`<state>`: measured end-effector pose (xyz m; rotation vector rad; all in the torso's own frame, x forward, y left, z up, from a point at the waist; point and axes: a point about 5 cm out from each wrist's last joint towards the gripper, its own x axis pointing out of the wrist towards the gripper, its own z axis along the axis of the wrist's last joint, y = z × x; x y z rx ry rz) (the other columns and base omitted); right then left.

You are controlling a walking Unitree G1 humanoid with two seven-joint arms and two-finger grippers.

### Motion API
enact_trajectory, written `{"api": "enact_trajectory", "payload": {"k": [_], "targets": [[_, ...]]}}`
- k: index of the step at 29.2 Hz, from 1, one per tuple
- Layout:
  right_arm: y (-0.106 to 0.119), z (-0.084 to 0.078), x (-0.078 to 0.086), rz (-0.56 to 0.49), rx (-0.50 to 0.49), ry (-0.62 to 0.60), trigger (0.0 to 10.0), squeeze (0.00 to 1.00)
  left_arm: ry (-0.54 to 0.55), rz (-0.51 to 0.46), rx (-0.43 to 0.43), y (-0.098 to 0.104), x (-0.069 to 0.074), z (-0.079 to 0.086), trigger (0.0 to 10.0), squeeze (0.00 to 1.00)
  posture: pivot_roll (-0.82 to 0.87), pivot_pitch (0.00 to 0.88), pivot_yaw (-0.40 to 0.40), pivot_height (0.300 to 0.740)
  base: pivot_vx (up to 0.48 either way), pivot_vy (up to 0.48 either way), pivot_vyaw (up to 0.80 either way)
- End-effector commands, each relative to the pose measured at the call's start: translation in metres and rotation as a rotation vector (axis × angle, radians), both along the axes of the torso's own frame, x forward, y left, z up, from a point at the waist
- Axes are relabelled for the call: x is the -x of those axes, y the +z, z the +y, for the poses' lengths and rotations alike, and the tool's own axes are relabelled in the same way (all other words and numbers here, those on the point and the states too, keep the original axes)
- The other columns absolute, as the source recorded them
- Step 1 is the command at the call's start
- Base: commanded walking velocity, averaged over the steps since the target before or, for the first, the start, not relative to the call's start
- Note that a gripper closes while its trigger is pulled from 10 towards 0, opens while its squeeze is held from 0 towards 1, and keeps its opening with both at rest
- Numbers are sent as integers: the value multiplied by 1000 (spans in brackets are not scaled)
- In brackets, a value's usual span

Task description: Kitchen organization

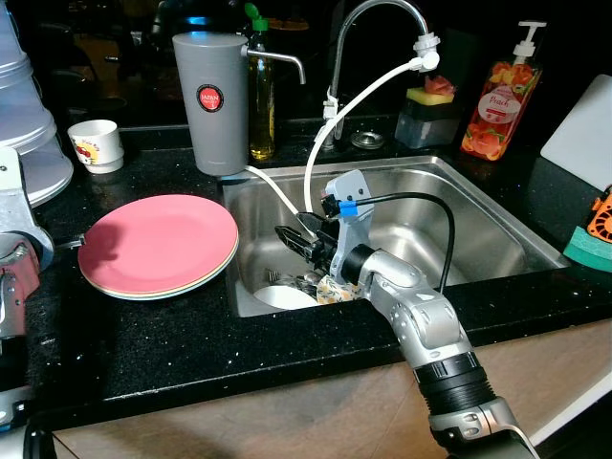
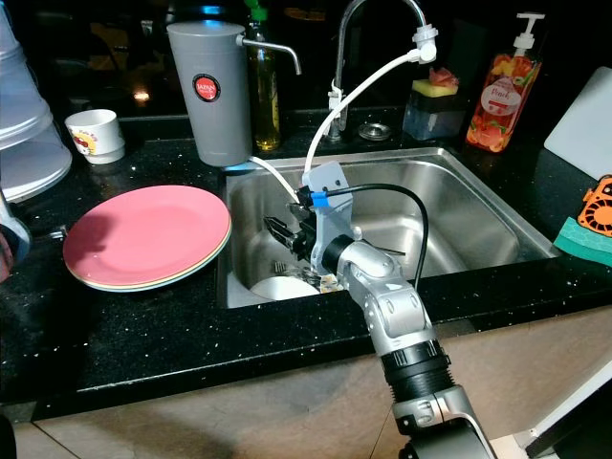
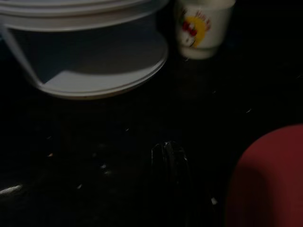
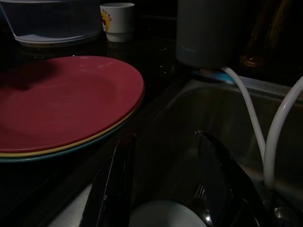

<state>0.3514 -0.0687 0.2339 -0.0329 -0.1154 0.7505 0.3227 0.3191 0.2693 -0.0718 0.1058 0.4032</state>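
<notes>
My right gripper [image 1: 292, 237] is held above the steel sink [image 1: 478, 239] near its left wall, open, with nothing between its fingers [image 4: 116, 189]. Beneath it lie a white dish [image 1: 285, 296], a fork [image 4: 201, 203] and a patterned item [image 1: 335, 287]. On the black counter left of the sink rests a stack of plates [image 1: 158, 244] with a pink one on top. My left arm [image 1: 14, 258] is moving at the counter's left edge; its gripper [image 3: 168, 156] is only a dim shape in the left wrist view.
A grey canister [image 1: 210, 100], an oil bottle [image 1: 260, 96] and the faucet [image 1: 378, 19] with white hoses stand behind the sink. A white cup [image 1: 94, 145] and clear containers [image 1: 24, 124] sit back left. A soap bottle [image 1: 497, 100] and a white board [image 1: 583, 134] are at the right.
</notes>
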Motion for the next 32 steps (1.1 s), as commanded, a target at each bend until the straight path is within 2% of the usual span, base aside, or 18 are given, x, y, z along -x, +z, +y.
{"api": "enact_trajectory", "payload": {"k": [1,2,3,4,5,7,9,10,15,16,19,20,27,32], "targets": [[1,0,-1,13,-8,2,10000,0,-53,-1,39,-3,-3,-9,0,0,59,82,-5,740,0,0,0],[1,0,-1,10,-7,1,10000,0,-75,-16,41,-3,-4,-12,0,0,57,82,-4,740,0,0,0],[1,0,-1,8,-7,0,10000,0,-83,-25,39,-2,-5,-14,627,0,57,82,-4,740,0,0,0],[1,0,-1,6,-6,-1,10000,0,-84,-27,36,-2,-6,-16,5098,0,57,82,-4,740,0,0,0],[2,1,-1,6,-7,-1,10000,0,-94,-48,29,-1,-7,-18,10000,1000,56,82,-3,740,0,0,0],[2,1,-1,7,-8,-1,10000,0,-90,-50,8,-1,-8,-18,10000,1000,53,83,-2,740,0,0,0],[1,1,0,11,-9,3,10000,0,-91,-19,-90,-2,-10,-19,10000,1000,53,84,-2,740,0,0,0],[1,2,0,13,-7,6,10000,0,-98,-7,-106,-4,-11,-20,10000,1000,53,84,-2,740,0,0,0],[-2,8,5,11,23,58,10000,0,-87,38,-104,-9,-12,-20,10000,1000,52,86,1,740,0,0,0],[-4,10,6,8,41,79,10000,0,-78,54,-97,-11,-12,-18,10000,247,52,86,1,740,0,0,0],[-6,11,8,8,53,98,10000,0,-72,72,-87,-14,-12,-17,10000,247,52,86,1,740,0,0,0],[-10,14,12,12,83,146,10000,0,-52,102,-65,-20,-12,-13,10000,0,54,85,0,740,0,0,0],[-11,16,15,6,100,182,10000,0,-31,156,-9,-38,-12,-4,10000,0,51,80,-1,740,0,0,0],[-9,17,17,-4,104,192,10000,0,-107,117,31,-40,-18,-13,10000,0,49,76,1,740,0,0,0]]}}
